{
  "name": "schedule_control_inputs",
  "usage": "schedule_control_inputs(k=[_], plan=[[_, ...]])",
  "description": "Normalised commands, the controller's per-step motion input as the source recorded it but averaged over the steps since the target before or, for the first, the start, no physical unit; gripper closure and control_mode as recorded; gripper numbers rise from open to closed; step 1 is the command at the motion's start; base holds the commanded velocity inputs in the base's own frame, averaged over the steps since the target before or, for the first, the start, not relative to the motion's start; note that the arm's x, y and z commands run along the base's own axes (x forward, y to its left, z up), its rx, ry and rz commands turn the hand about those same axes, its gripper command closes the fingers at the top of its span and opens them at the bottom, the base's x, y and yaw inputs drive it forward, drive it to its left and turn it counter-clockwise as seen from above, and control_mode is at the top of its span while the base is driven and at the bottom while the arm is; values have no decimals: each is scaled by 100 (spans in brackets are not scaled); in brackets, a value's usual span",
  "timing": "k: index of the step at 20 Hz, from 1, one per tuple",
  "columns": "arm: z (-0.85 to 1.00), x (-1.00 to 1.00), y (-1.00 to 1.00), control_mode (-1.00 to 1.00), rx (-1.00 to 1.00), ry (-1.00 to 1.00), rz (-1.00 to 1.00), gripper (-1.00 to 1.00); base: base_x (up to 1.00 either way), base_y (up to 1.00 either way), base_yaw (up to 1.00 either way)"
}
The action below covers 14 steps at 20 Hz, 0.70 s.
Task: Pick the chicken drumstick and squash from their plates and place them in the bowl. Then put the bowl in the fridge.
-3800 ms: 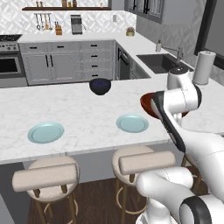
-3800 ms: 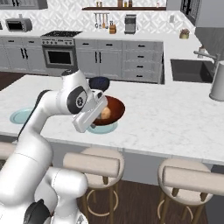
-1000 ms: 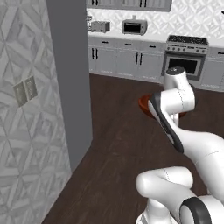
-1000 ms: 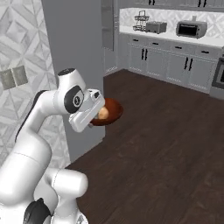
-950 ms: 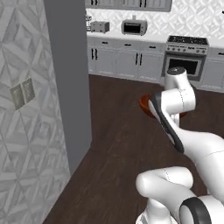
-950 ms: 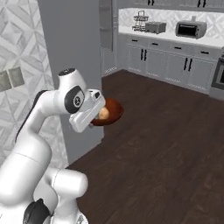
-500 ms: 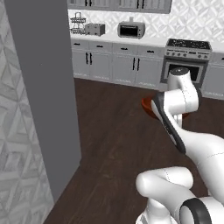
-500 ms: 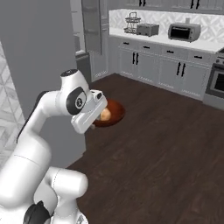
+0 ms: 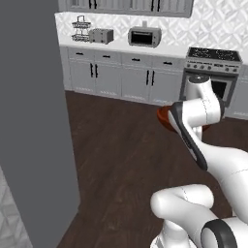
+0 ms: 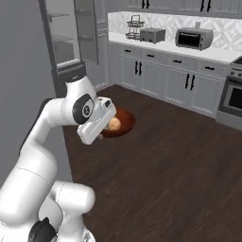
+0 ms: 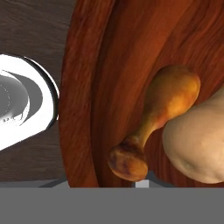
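The base has turned, so the grey fridge (image 9: 34, 121) slides left. The end effector (image 10: 106, 127) grips the bowl (image 10: 120, 124) over dark floor (image 10: 179, 160). The hand view reveals the chicken drumstick (image 11: 162, 113) touching the squash (image 11: 201, 140); the arm blocks them from the left.

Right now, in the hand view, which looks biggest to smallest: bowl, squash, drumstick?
1. Bowl, by far.
2. and 3. Squash and chicken drumstick: unsure, since the squash is cut off at the edge.

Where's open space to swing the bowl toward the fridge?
Bare dark floor between the grey cabinets and the fridge. Roomy inside the bowl: chicken drumstick beside squash, with much of the bottom free.
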Motion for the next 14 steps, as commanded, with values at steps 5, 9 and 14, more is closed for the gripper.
schedule_control_inputs(k=[5, 9, 14], plan=[[0, 0, 0, 100, 0, 0, 0, 100, 100, 0, 0], [0, 0, 0, 100, 0, 0, 0, 100, 100, 0, 0], [0, 0, 0, 100, 0, 0, 0, 100, 100, 8, 1]])
